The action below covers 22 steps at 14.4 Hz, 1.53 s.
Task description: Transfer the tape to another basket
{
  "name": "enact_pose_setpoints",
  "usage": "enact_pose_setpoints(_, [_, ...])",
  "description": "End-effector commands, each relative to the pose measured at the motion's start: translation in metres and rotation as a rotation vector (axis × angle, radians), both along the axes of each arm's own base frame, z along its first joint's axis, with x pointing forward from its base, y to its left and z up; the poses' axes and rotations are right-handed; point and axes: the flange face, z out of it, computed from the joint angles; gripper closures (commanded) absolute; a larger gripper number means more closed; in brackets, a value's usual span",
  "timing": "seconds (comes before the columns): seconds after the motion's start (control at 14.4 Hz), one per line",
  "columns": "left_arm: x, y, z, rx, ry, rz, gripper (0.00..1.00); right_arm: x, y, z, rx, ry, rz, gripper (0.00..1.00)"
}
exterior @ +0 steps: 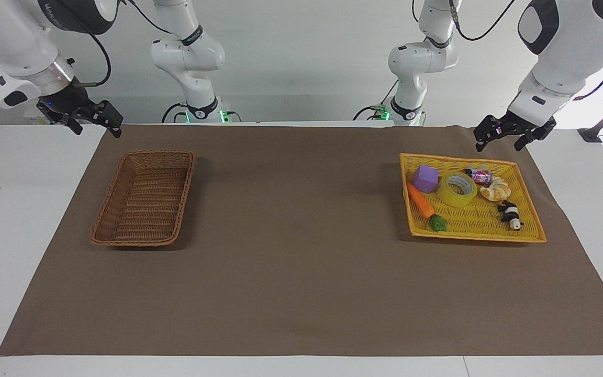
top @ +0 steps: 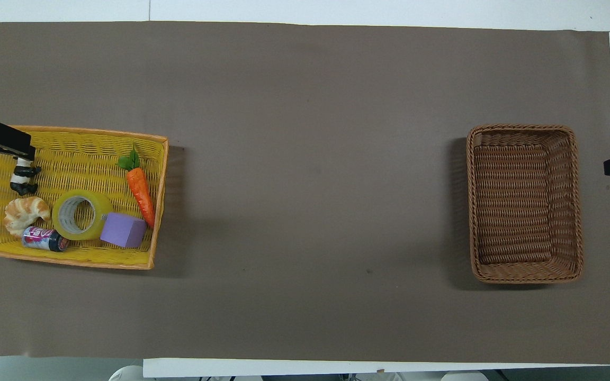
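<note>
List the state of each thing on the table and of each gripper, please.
tape: lying flat in the yellow tray
brown basket: empty
purple cube: in the tray, beside the tape
carrot: lying in the tray
left gripper: open, raised, waiting
right gripper: open, raised, waiting

place: robot lab | evidence: two white Franka arms mounted at the edge of a white table (exterior: pixel 13 209) | plain brown paper mat (exterior: pixel 301 251) covering the tabletop | bare white wall above the arm bases | toy props in a flat yellow woven tray (exterior: pixel 529 214) on the mat
</note>
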Motion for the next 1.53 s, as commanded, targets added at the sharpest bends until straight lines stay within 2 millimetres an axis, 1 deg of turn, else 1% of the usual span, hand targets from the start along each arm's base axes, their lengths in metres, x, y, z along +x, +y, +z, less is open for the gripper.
enact_pose_setpoints(0.0, [-0.004,0.003,0.003,0.021,-0.003,0.011,0.00,-0.006,-0.001,0.000,0.004,0.006,0.019,0.01])
enact_pose_setpoints(0.14, [-0.006,0.007,0.001,0.022,0.012,0.003,0.00,-0.006,-0.001,0.000,0.004,0.006,0.019,0.01])
enact_pose_setpoints(0.21, [-0.009,0.010,-0.007,0.025,0.033,0.009,0.00,-0.006,-0.001,0.000,0.004,0.006,0.019,0.01])
enact_pose_setpoints(0.35, [-0.024,0.015,-0.022,0.035,0.059,0.015,0.00,-0.006,-0.001,0.000,0.004,0.006,0.019,0.01])
enact_pose_setpoints(0.49, [-0.026,0.022,-0.025,0.036,0.059,0.039,0.00,-0.006,-0.001,0.000,0.004,0.006,0.019,0.01])
enact_pose_setpoints(0.56, [-0.024,0.041,-0.033,0.033,0.039,0.066,0.00,-0.006,-0.001,0.000,0.004,0.006,0.019,0.01])
enact_pose_setpoints(0.63, [-0.024,0.069,-0.039,0.033,-0.009,0.114,0.00,-0.006,-0.001,0.000,0.004,0.006,0.019,0.01])
enact_pose_setpoints(0.7, [-0.032,0.090,-0.057,0.034,-0.045,0.140,0.00,-0.006,-0.001,0.000,0.004,0.006,0.019,0.01])
enact_pose_setpoints(0.76, [-0.042,0.106,-0.083,0.037,-0.071,0.115,0.00,-0.006,-0.001,0.000,0.004,0.006,0.019,0.01])
enact_pose_setpoints(0.83, [-0.049,0.112,-0.105,0.037,-0.076,0.068,0.00,-0.006,-0.001,0.000,0.004,0.006,0.019,0.01])
enact_pose_setpoints(0.9, [-0.051,0.113,-0.122,0.036,-0.077,0.051,0.00,-0.006,-0.001,0.000,0.004,0.006,0.019,0.01])
enact_pose_setpoints(1.04, [-0.058,0.107,-0.156,0.030,-0.046,0.041,0.00,-0.006,-0.001,0.000,0.004,0.006,0.019,0.01])
enact_pose_setpoints(1.18, [-0.061,0.105,-0.177,0.029,-0.052,0.032,0.00,-0.006,-0.001,0.000,0.002,0.006,0.019,0.01])
enact_pose_setpoints(1.25, [-0.061,0.105,-0.185,0.027,-0.049,0.027,0.02,-0.006,-0.001,0.000,0.004,0.006,0.019,0.01])
enact_pose_setpoints(1.39, [-0.059,0.103,-0.201,0.021,-0.027,0.023,0.38,-0.006,-0.001,0.000,0.004,0.006,0.019,0.01])
enact_pose_setpoints(1.46, [-0.061,0.103,-0.211,0.018,-0.010,0.021,0.40,-0.006,-0.001,0.000,0.004,0.006,0.019,0.01])
